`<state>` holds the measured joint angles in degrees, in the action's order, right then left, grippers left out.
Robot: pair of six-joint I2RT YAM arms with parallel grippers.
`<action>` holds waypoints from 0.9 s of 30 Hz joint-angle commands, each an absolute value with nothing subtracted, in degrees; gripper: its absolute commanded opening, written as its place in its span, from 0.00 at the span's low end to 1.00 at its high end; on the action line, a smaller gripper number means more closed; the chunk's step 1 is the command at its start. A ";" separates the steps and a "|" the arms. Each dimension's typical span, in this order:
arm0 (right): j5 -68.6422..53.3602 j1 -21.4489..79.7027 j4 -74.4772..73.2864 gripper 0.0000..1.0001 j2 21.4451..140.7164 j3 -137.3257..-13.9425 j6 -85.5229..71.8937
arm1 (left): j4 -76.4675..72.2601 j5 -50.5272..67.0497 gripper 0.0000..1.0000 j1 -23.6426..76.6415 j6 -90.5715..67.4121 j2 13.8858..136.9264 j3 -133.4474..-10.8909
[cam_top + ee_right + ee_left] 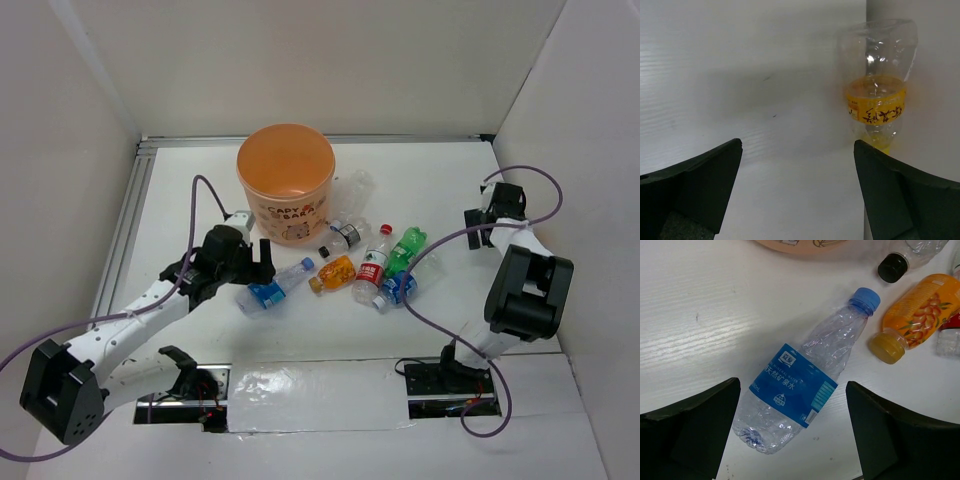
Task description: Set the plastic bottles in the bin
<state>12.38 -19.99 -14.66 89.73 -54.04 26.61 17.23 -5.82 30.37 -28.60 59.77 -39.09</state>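
The orange bin (285,178) stands at the back middle. A clear bottle with a blue label (272,288) lies in front of it. My left gripper (252,272) is open over it, and in the left wrist view the bottle (799,390) lies between the fingers of that gripper (792,440), untouched. An orange bottle (333,272), a red-white one (372,265), a green one (405,250), a second blue-labelled one (398,288) and a dark-labelled one (345,233) lie in a cluster. My right gripper (478,218) is open and empty, facing a clear yellow-labelled bottle (877,90) by the right wall.
Another clear bottle (357,185) lies against the bin's right side. White walls enclose the table on the left, back and right. The orange bottle (920,317) and a black cap (892,267) lie just right of the left gripper.
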 commanded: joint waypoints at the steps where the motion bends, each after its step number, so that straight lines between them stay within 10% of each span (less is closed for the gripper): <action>1: 19.42 -19.69 -7.56 0.99 91.66 -57.12 28.29 | 17.14 -8.09 1.00 31.28 -28.47 60.29 -41.66; 27: 20.93 -26.02 -4.31 0.91 112.85 -69.35 31.46 | 15.56 -11.07 1.00 31.82 -30.06 62.67 -39.46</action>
